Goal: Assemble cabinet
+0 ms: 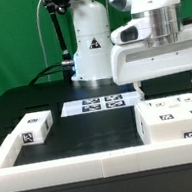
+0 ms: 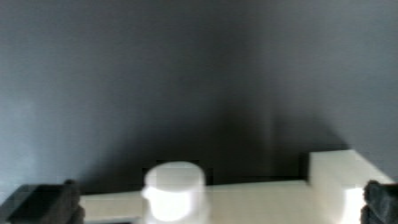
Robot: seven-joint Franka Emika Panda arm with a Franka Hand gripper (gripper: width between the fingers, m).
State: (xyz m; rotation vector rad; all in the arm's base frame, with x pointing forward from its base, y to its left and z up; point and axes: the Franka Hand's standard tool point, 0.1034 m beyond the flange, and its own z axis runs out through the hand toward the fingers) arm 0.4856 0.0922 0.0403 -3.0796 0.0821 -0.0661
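Note:
The cabinet (image 1: 174, 118), a big white box with black-and-white tags, lies on the dark table at the exterior view's right. My gripper (image 1: 169, 86) hangs at its back edge, fingers spread wide and holding nothing. In the wrist view the gripper (image 2: 210, 206) is open, with a dark fingertip (image 2: 43, 205) at each side. Between the fingertips is the cabinet's white surface (image 2: 267, 196), with a round white peg (image 2: 173, 190) and a raised white corner (image 2: 340, 165). A smaller white tagged block (image 1: 34, 129) lies apart at the exterior view's left.
The marker board (image 1: 94, 105) lies flat on the table behind the parts. A low white border rail (image 1: 96, 166) runs along the front and up the left side. The arm's white base (image 1: 90, 44) stands at the back with a cable.

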